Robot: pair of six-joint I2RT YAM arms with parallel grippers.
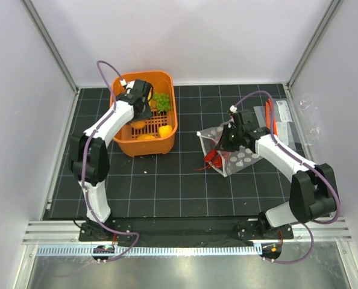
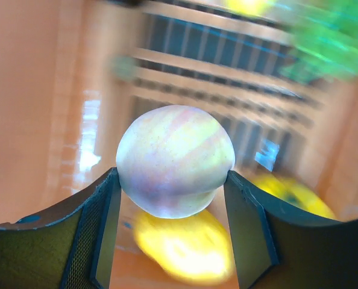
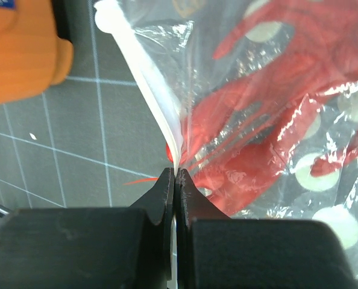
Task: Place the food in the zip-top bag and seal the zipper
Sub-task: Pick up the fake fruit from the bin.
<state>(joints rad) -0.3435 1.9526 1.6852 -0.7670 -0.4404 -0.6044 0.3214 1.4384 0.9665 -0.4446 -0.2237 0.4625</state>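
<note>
A black gridded worktop [image 1: 167, 186] lies inside white walls, with the arm bases at its near edge. Nearest of the task's things is the zip-top bag [image 1: 242, 158], lying right of centre with the red lobster [image 3: 269, 78] already inside. The right tool [image 3: 175, 174] is clenched on the white zipper [image 3: 149, 90] strip, pinching one lip of the mouth. How wide that mouth gapes I cannot tell.

Farther back on the left stands the orange basket [image 1: 167, 81], where the left tool [image 2: 172, 175] reaches in. Its pads lie against both flanks of the peach-orange fruit [image 2: 174, 159], which makes it a grasp as far as the wrist view shows. A yellow piece [image 2: 179, 247] lies beneath, and the green grape bunch [image 1: 162, 101] sits toward the far wall.

The fruit is round and smooth, so it will likely squirt out of an off-centre pinch. The pads should stay on its widest line. A straight lift should clear the rim before any sideways travel. The right tool should hold the lip high, and the drop should be low, beside the lobster.
</note>
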